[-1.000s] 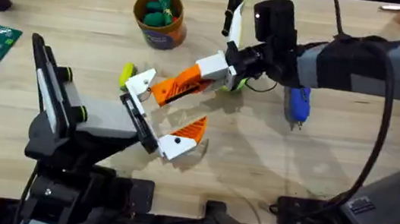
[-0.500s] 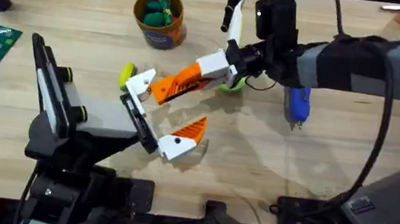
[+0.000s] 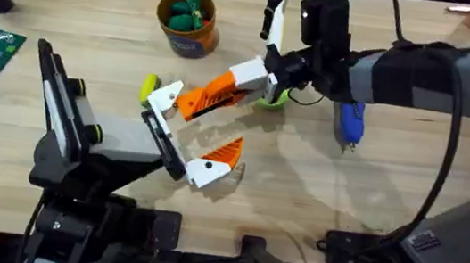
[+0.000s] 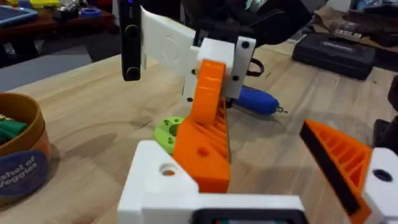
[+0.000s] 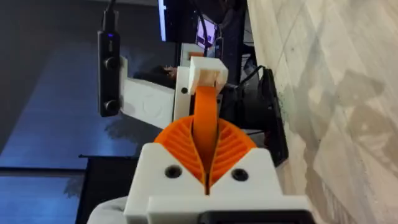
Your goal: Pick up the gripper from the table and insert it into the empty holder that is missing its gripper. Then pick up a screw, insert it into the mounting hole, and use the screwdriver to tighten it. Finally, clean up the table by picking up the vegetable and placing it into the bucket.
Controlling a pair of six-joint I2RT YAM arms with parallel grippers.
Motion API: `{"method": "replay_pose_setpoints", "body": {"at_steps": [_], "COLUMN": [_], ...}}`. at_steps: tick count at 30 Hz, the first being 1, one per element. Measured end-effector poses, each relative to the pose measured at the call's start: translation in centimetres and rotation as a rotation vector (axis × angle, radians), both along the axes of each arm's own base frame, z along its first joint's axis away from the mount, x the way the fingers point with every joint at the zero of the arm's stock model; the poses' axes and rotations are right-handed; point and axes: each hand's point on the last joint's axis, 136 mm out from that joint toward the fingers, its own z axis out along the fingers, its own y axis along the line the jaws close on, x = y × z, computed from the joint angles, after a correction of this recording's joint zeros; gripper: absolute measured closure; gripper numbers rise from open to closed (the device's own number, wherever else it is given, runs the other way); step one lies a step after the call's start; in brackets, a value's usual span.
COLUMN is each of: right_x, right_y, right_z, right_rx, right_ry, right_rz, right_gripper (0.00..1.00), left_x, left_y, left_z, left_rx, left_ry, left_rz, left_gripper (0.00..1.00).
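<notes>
**Seating the finger into the bare jaw**

I've got the gripper point(image 3: 217, 93) pinched in my right gripper point(image 3: 270, 80), pads clamped on its narrow orange tip, orange wedge slanting down toward eight o'clock in the overhead view. Its wide end is right at the holder point(image 3: 164, 98), the bare white jaw of my left gripper point(image 3: 182, 136), which stands wide apart with nothing between its jaws; the twin jaw point(image 3: 210, 165) carrying its own orange wedge sits at about five o'clock from the bare one.

From the left wrist the gripper point(image 4: 205, 121) lies against the white holder point(image 4: 163, 180), touching it, but I judge it not yet seated: the wedge leans, and I can't tell whether its base is in the slot. From the right wrist the piece runs straight out between my orange pads point(image 5: 177, 146), so my grasp looks centred.

To do this well I'd hold the left arm dead still, level the part with the jaw face, then slide along the jaw's axis without pushing sideways. Watch the mounting hole point(image 4: 166, 170); it wants to line up for the screw.

Screwdriver point(image 3: 348, 123) waits at three o'clock from the action, bucket point(image 3: 188, 23) at eleven, already holding green veg, on the table point(image 3: 408, 189). A green piece point(image 3: 268, 100) lies just under my right wrist.
</notes>
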Motion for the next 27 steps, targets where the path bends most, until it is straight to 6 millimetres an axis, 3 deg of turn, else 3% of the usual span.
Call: {"method": "replay_pose_setpoints", "body": {"at_steps": [16, 27], "right_x": [-1.3, -1.1], "right_y": [1.6, 2.0], "right_z": [-0.4, -0.6], "right_rx": [-0.029, -0.052], "right_ry": [0.009, 0.021], "right_rz": [0.018, -0.003], "right_gripper": [0.981, 0.98], "left_x": [-0.3, -0.8], "left_y": [-0.2, -0.5], "left_z": [-0.1, -0.1], "left_rx": [-0.007, -0.016], "left_ry": [0.014, 0.029], "left_rz": [-0.017, -0.055], "left_gripper": [0.014, 0.014]}}
